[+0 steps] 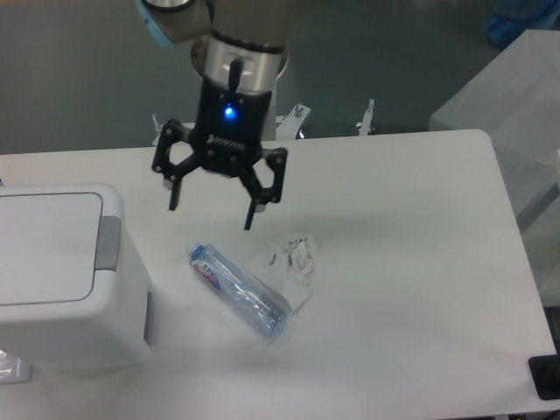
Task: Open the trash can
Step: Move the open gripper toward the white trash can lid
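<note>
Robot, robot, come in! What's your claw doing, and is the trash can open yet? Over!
Gripper open, empty, above the table. Trash can lid shut, grey tab untouched. Bottle and wrapper lie to the side, not blocking.

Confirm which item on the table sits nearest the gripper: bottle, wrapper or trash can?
The plastic bottle: its capped end lies just below the open gripper. The crumpled wrapper lies farther right, the trash can far left.

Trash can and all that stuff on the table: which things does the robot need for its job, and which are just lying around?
For the job:
- trash can, lid shut
- grey push tab at the lid's edge
- hand, open, holding nothing

Just lying about:
- plastic bottle, on its side
- crumpled clear wrapper, right beside the bottle
</note>
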Tool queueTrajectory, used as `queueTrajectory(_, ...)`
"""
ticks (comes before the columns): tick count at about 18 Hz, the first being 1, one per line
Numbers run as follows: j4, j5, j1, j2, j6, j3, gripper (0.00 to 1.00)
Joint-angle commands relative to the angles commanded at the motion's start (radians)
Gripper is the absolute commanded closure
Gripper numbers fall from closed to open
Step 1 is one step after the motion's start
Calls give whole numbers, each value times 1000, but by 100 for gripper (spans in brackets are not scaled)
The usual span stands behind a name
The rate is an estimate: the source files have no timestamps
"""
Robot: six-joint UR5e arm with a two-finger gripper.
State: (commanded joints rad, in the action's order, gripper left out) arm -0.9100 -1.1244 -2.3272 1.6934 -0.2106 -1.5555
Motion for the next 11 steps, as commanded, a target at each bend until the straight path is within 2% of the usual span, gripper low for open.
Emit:
queueTrajectory(2,32,-3,6,12,19,-3,0)
queueTrajectory(11,36,2,40,37,56,-11,0)
